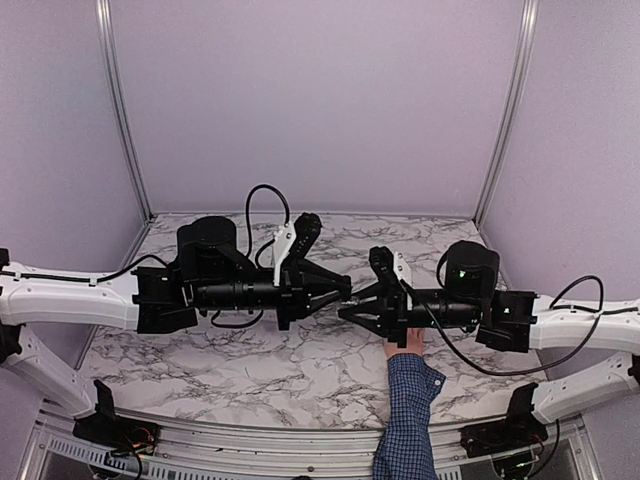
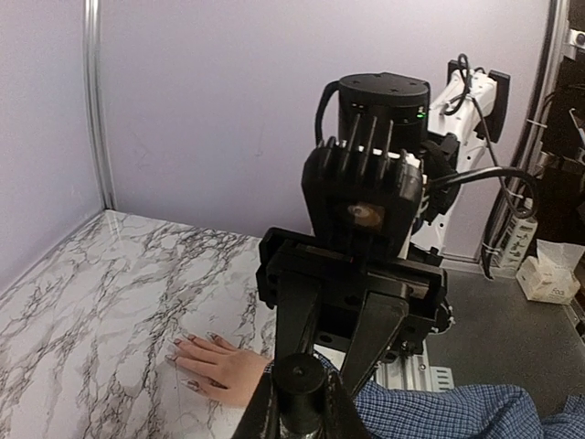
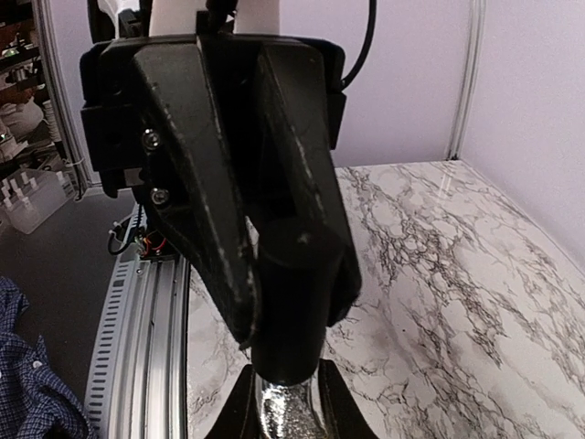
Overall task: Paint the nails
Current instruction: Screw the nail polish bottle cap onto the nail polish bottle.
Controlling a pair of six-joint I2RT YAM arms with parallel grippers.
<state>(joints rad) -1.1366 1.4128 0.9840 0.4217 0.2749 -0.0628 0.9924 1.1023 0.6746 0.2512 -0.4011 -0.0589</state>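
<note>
- Two arms and two grippers: the left gripper (image 1: pixel 342 290) and right gripper (image 1: pixel 348 310) meet tip to tip above the middle of the marble table (image 1: pixel 240 365).
- One small bottle (image 3: pixel 285 413), silvery and glittery. It's pinched between the right gripper's jaws, which are closed tight on it. That's the only container on the job, and I can't tell what's in it beyond the sparkly look.
- One dark cap (image 3: pixel 292 343) sitting right on top of that bottle, with the left gripper's jaws clamped shut around it. I honestly can't tell if it's screwed down or loose.
- One pale human hand (image 2: pixel 219 368), palm down on the table with fingers spread, near the front edge and a bit right of centre. From the top camera most of it is hidden under the right gripper.
- The nails (image 2: pixel 192 339) are on those spread fingertips, resting on the marble. The grippers are up above and apart from them. I make out roughly four in the left wrist view, but they're too tiny to count for sure.
- One blue checked sleeve (image 1: pixel 408 420) coming in over the near edge.
- One tissue box (image 2: pixel 547 277) off the table on the right, with a white tissue poking out.
</note>
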